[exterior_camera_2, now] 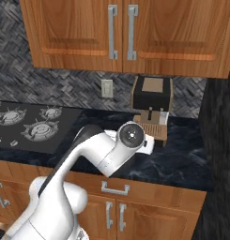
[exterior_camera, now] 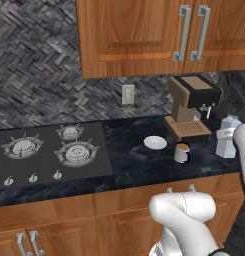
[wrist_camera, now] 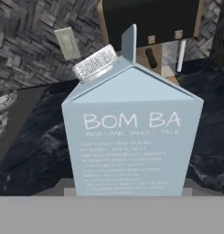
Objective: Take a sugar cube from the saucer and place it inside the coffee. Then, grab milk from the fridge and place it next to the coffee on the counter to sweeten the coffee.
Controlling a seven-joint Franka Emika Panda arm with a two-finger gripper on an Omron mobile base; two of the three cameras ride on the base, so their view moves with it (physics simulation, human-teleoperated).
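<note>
You've got the milk (wrist_camera: 131, 137) right in front of the hand, held above the counter (exterior_camera: 139, 165) just right of the coffee (exterior_camera: 182, 152). Light, stiff carton with slick sides, so grip mid-body, below the gable. The jaws clamp it.

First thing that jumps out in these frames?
The milk, a pale carton lettered BOM BA with a silver cap, stands large and close in the hand view. In the left base view it is held upright above the counter, right of the coffee and the saucer, in front of the coffee machine. The arm's white elbow dominates the right base view.
</note>
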